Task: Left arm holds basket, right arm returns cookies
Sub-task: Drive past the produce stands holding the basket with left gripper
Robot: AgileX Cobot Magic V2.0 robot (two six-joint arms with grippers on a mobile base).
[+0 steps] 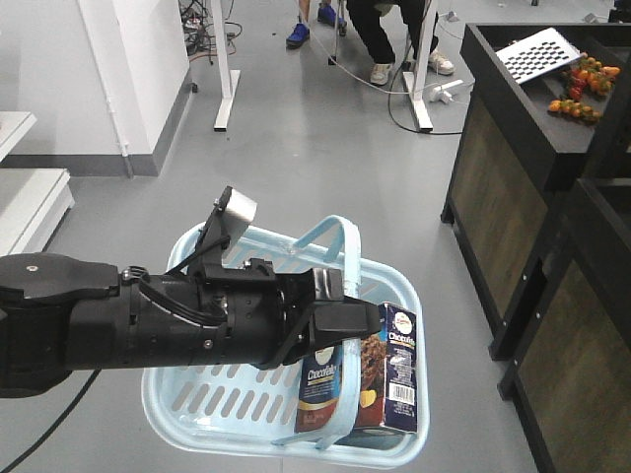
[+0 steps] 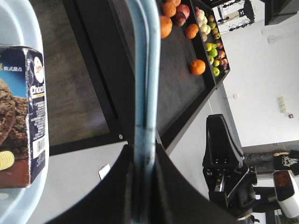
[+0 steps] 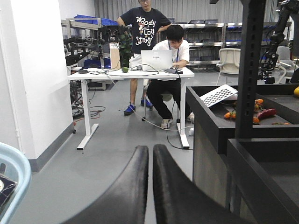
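The light blue basket (image 1: 197,409) hangs above the grey floor. My left gripper (image 1: 347,317), at the end of the thick black left arm (image 1: 118,330), is shut on one of the basket's hoop handles. In the left wrist view the handle (image 2: 145,70) runs straight between the closed fingers (image 2: 117,186). Two dark navy cookie boxes stand in the basket's near right corner, one (image 1: 399,367) upright at the right and one (image 1: 320,389) beside it; one also shows in the left wrist view (image 2: 23,116). My right gripper (image 3: 152,151) is shut and empty, to the right of the basket rim (image 3: 16,170).
Dark wooden display stands (image 1: 513,168) line the right side, holding tomatoes (image 1: 582,89) and a white perforated board (image 1: 540,51). A shelf of oranges and apples (image 2: 196,66) lies beyond the handle. A white desk (image 3: 131,74) with two people (image 3: 163,56) is ahead. A white wall (image 1: 128,79) is at the left.
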